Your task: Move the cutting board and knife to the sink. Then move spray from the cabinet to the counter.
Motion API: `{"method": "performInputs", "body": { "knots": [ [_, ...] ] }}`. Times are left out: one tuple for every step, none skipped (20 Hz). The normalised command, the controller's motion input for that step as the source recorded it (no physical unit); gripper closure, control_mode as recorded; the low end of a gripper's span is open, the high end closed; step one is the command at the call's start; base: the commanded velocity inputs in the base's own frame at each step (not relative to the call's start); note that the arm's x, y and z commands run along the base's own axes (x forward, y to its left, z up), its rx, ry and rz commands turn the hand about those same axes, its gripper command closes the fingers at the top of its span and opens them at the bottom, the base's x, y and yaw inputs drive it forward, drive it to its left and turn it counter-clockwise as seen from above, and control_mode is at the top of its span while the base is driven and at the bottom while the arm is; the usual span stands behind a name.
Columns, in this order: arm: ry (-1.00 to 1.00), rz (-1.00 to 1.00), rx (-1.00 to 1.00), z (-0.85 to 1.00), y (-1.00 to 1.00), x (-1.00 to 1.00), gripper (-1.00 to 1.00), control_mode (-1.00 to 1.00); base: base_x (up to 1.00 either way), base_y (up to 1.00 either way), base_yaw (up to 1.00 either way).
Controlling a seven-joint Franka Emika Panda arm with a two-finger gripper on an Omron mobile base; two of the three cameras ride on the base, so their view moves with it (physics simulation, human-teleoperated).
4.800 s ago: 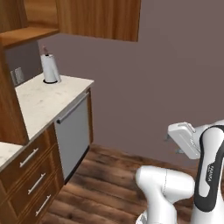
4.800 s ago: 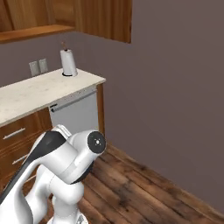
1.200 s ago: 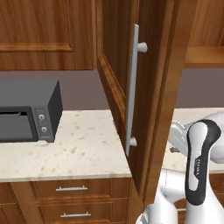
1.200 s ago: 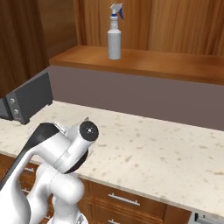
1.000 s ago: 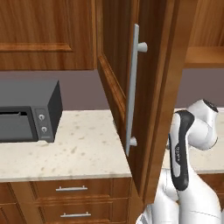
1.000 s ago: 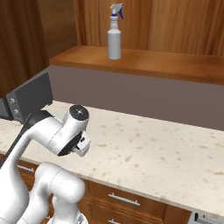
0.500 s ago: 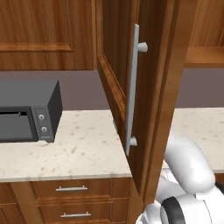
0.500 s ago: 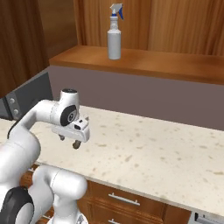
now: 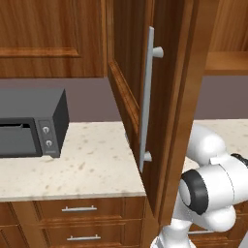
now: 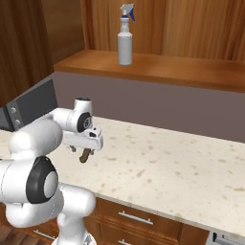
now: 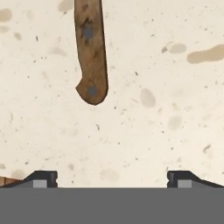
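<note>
Knife: you had its brown handle lying flat on the counter, ahead of the fingertips.
Claw: your gripper hung just above the counter, jaws wide apart, holding nothing.
Spray: it stood upright on the cabinet shelf, well apart from your claw.
Door: the handled panel stood ajar beside the microwave.

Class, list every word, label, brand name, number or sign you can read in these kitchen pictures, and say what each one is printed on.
No readable text appears.
The spray: plain grey body, no label.
The dark oven on the counter: two round knobs, no legible markings.
The cabinet door and the drawers: bare wood with silver handles.
The knife handle: two rivets, no brand.
</note>
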Motion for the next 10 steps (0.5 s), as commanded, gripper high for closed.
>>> {"method": "performInputs", "body": {
  "knots": [
    [-0.12,0.00,0.01,-0.36,0.06,0.06,-1.00,-1.00,0.00,0.00,0.00],
    [-0.13,0.00,0.01,-0.46,0.14,0.00,-1.00,-1.00,0.00,0.00,0.00],
    [-0.13,0.00,0.03,-0.44,0.19,0.00,-1.00,-1.00,0.00,0.00,0.00],
    [-0.14,0.00,0.03,-0.43,0.20,0.00,-1.00,-1.00,0.00,0.00,0.00],
    [-0.16,0.00,0.03,-0.39,0.14,0.00,-1.00,-1.00,0.00,0.00,0.00],
    [-0.15,0.00,0.01,-0.41,0.09,0.00,-1.00,-1.00,0.00,0.00,0.00],
    [-0.15,0.00,0.00,-0.41,0.04,0.00,-1.00,-1.00,0.00,0.00,0.00],
    [-0.17,0.00,0.01,-0.39,0.03,0.00,-1.00,-1.00,0.00,0.00,0.00],
    [-0.16,0.00,0.01,-0.35,0.03,0.00,-1.00,-1.00,0.00,0.00,0.00],
    [-0.14,0.00,0.00,-0.26,0.00,0.03,-1.00,-1.00,0.00,0.00,0.00]
  ]
}}
